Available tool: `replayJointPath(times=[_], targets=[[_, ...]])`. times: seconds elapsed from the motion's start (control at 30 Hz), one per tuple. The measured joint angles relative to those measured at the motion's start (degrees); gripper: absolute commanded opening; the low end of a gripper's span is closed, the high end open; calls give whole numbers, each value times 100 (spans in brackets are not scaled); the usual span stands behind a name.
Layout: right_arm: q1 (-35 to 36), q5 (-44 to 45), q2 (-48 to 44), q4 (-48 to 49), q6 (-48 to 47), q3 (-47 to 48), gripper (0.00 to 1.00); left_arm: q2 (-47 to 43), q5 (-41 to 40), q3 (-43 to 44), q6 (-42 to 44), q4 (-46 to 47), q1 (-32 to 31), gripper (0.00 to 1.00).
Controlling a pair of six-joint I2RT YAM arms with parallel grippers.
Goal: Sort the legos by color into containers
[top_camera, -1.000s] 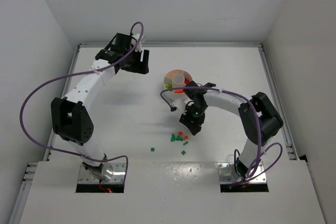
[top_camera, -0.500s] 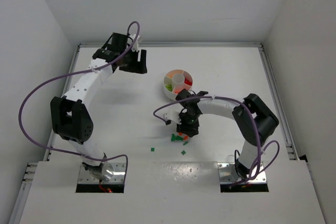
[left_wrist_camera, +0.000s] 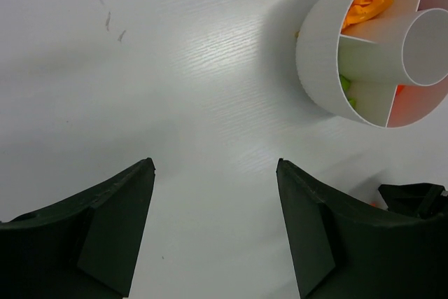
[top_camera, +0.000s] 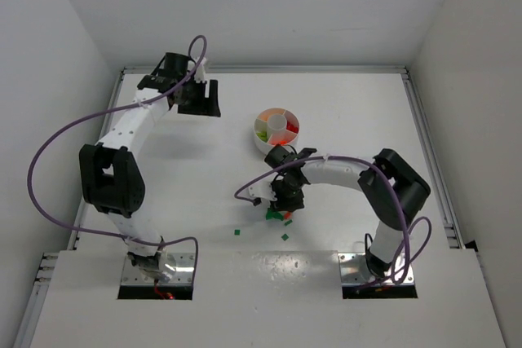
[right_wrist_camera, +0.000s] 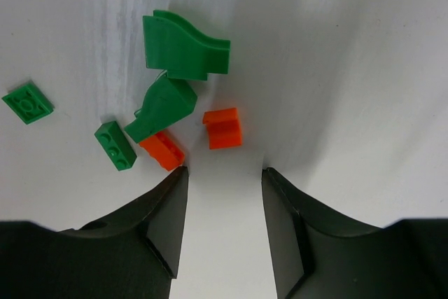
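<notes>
Loc: robot lab cell | evid: white encl. walls (top_camera: 73,30) beyond left gripper (top_camera: 204,102), white table (top_camera: 367,103) below it, arms' bolted base plates (top_camera: 183,279), purple cabling (top_camera: 30,173)

Green bricks (right_wrist_camera: 185,47) seemingly crowd orange bricks (right_wrist_camera: 224,128)

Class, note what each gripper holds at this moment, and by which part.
Nothing is held. The left gripper is open over the table; the right gripper is open, with an orange brick just beyond it.

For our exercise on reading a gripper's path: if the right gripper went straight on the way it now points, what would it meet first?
Most likely the small orange-red plastic brick, lying just ahead of the right gripper in line with its open jaws, though depth is unclear.
</notes>
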Motion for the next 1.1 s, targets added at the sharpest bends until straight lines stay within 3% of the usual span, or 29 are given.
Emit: replayJointPath(times=[0.33, 0.93, 1.1], targets=[[7, -26, -586, -22, -367, -695, 46, 87, 232, 0, 0, -59, 46, 76], [328, -389, 269, -855, -398, 374, 46, 310, 428, 2, 66, -120, 50, 76], [461, -538, 313, -955, -400, 407, 35, 310, 431, 2, 103, -160, 50, 76]])
